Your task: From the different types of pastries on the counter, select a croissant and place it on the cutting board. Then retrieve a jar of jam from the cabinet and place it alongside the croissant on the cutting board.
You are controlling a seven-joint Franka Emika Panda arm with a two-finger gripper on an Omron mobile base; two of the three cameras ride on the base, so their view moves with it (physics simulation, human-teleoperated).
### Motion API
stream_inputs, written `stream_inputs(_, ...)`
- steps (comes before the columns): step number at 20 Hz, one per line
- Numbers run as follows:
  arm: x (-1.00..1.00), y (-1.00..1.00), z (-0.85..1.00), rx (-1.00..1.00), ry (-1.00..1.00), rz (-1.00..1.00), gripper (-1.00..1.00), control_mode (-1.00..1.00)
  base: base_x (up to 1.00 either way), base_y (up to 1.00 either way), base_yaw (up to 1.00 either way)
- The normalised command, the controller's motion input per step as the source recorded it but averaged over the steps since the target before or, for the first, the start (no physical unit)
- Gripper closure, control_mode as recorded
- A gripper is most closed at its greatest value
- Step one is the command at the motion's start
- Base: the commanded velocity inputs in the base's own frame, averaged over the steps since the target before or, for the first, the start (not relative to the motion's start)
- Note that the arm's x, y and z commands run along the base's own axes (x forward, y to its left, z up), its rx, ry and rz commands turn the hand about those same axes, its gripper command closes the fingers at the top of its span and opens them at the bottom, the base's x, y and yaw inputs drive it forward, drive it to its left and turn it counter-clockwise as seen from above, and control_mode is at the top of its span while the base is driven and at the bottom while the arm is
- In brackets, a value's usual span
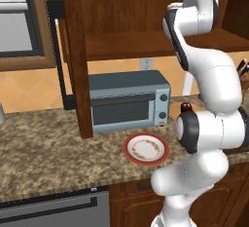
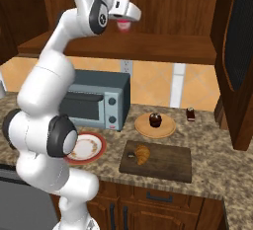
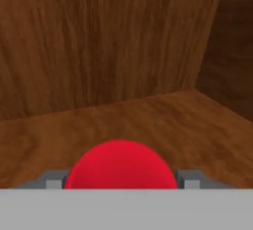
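The small golden-brown croissant (image 2: 142, 154) already lies on the dark brown rectangular wooden cutting board (image 2: 170, 163), toward its nine o'clock end, leaving room beside it; the jaws are clamped on the tiny red-lidded jam jar (image 2: 123, 25), held above the cabinet shelf (image 2: 163, 46), apparently for carrying down to the counter

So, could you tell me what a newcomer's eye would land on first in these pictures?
Probably the white arm stretched up into the dark wooden cabinet, its gripper at a small jar of jam whose red lid sits between the finger tips in the hand view. Next, the golden croissant lying on the cutting board on the granite counter.
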Motion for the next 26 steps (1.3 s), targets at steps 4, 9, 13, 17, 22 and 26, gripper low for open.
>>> stream_inputs(4,-1.00,0.02,0.00,-0.02,0.00,0.02,1.00,-1.00,0.00,0.00,0.00)
stream_inputs(9,-0.99,0.08,-0.09,-0.15,-0.09,-0.04,1.00,-1.00,0.00,0.00,0.00)
stream_inputs(13,-1.00,0.00,-0.01,-0.06,-0.02,0.00,1.00,-1.00,0.00,0.00,0.00)
stream_inputs(17,-0.88,-0.03,-0.05,0.00,0.09,0.01,1.00,-1.00,0.00,0.00,0.00)
stream_inputs(22,-0.84,-0.06,0.00,0.00,0.16,0.00,1.00,-1.00,0.00,0.00,0.00)
stream_inputs(26,-0.74,-0.14,-0.05,0.00,0.10,0.00,1.00,-1.00,0.00,0.00,0.00)
